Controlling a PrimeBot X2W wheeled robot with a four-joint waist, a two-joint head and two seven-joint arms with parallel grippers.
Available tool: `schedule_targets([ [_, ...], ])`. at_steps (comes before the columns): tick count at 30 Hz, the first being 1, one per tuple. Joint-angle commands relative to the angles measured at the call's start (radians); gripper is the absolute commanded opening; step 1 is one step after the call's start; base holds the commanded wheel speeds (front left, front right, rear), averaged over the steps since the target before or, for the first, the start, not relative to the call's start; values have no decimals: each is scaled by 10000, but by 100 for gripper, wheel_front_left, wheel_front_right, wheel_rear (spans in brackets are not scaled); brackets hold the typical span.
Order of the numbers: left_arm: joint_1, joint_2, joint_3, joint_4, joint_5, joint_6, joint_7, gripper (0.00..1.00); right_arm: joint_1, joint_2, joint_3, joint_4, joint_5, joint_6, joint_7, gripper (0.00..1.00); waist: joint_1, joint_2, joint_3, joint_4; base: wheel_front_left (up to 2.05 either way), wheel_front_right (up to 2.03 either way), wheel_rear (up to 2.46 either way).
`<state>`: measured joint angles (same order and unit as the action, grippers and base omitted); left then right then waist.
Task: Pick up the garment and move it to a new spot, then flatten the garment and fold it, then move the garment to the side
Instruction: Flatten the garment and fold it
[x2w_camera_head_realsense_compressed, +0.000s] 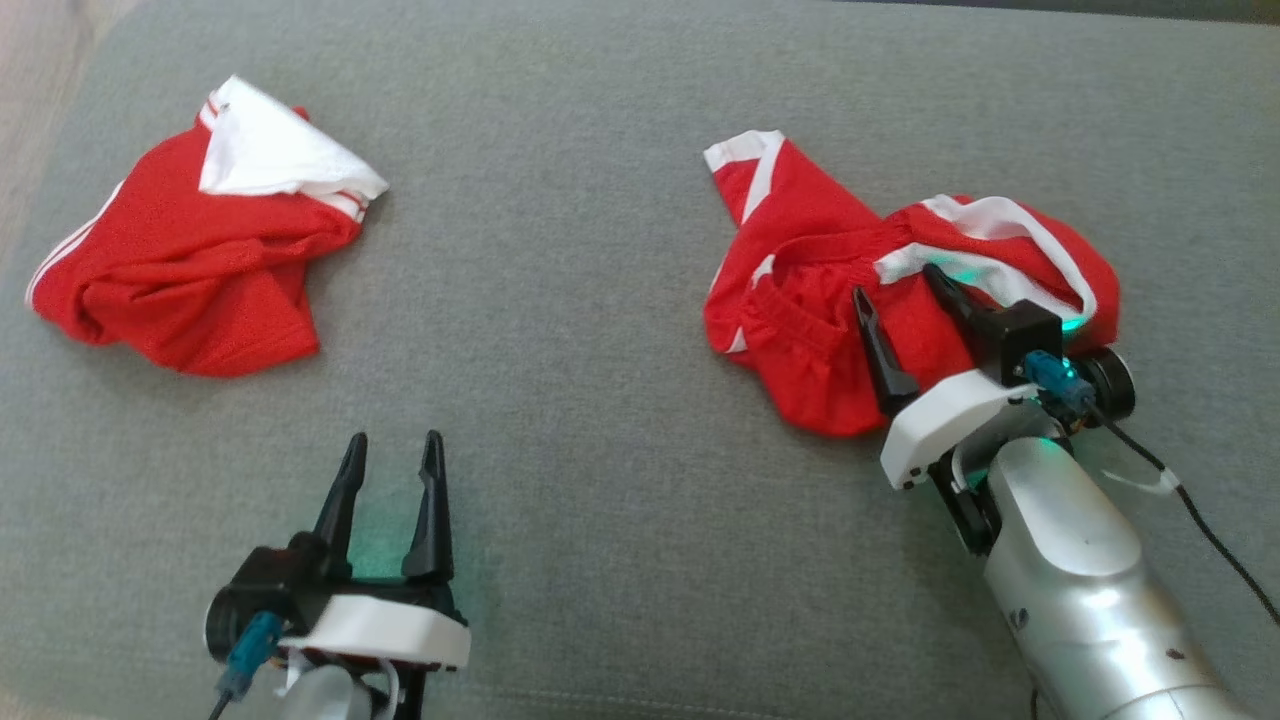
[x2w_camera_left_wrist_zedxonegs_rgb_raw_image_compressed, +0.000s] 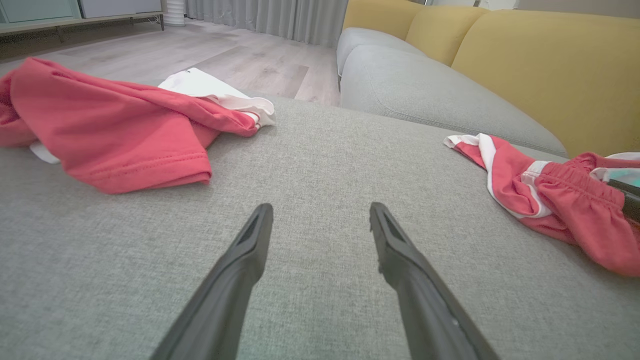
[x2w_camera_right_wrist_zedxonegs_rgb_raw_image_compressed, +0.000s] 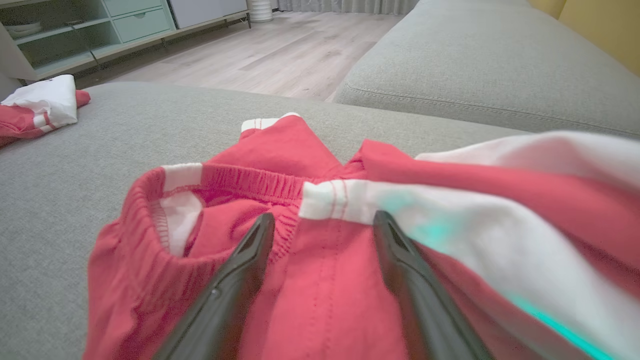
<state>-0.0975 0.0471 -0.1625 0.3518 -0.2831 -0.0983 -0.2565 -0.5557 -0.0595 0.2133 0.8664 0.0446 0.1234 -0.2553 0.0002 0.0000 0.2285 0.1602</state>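
Hovering spread, your right gripper (x2w_camera_head_realsense_compressed: 896, 281) has the red garment (x2w_camera_head_realsense_compressed: 800, 220) beneath its fingertips (x2w_camera_head_realsense_compressed: 865, 305); your left gripper (x2w_camera_head_realsense_compressed: 395, 436) stands spread too.

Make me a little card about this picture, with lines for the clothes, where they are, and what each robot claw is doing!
Surface: grey cushion
Garment on the right: red shorts, white stripes, crumpled, stretchy waistband showing
Garment on the left: red and white shirt, crumpled, lying apart from the shorts
At work: right claw, open, fingers over the shorts, not closed on them
Waiting: left claw, open, over bare cushion, holding nothing
Behind: yellow backrest
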Motion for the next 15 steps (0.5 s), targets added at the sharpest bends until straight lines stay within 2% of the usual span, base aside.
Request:
schedule_targets([
  [1,-303,32,223,-269,-61,-40,-53,100,-286,93,204,-309,42,73,-63,100,-2,0,119,127,0,0,0],
  [15,-250,32,-229,-275,-109,-114,-53,100,-90,93,-293,-561,222,73,-64,100,-2,0,166,237,0,0,0],
])
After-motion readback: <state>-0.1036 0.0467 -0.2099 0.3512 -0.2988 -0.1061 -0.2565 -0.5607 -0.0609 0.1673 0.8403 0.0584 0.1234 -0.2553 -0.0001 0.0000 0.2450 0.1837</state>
